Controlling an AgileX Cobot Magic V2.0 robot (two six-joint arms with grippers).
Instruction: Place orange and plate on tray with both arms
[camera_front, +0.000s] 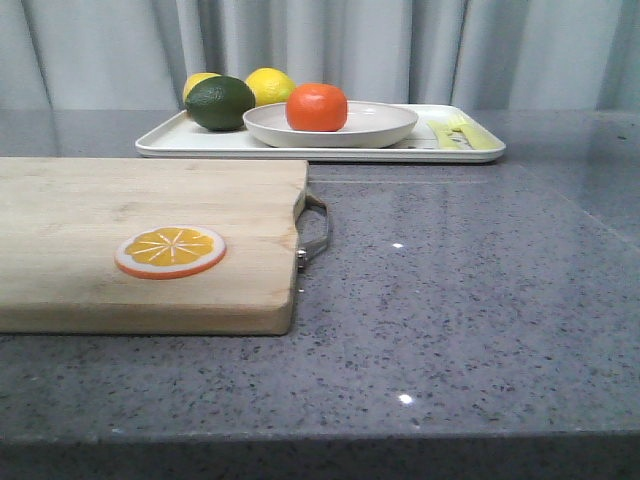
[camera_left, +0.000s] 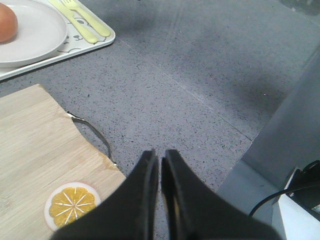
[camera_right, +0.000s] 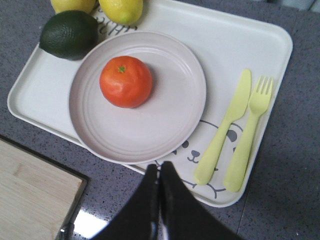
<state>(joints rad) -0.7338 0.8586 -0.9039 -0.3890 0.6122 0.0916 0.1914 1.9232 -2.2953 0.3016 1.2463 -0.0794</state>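
The orange (camera_front: 316, 107) (camera_right: 125, 81) rests on the off-white plate (camera_front: 385, 125) (camera_right: 165, 120), and the plate lies on the white tray (camera_front: 165, 141) (camera_right: 220, 35) at the back of the table. Neither arm shows in the front view. My right gripper (camera_right: 160, 165) hangs above the tray's near edge, shut and empty, apart from the plate. Over the grey counter beside the cutting board hovers my left gripper (camera_left: 160, 153), its fingers nearly together with nothing between them. The plate (camera_left: 35, 35) and orange (camera_left: 6, 22) show at that view's corner.
A dark green fruit (camera_front: 219, 102) and two yellow lemons (camera_front: 270, 85) sit on the tray's left end; a yellow-green knife (camera_right: 225, 127) and fork (camera_right: 248, 132) lie at its right. A wooden cutting board (camera_front: 120, 200) with an orange slice (camera_front: 170, 250) and metal handle (camera_front: 316, 232) fills the front left.
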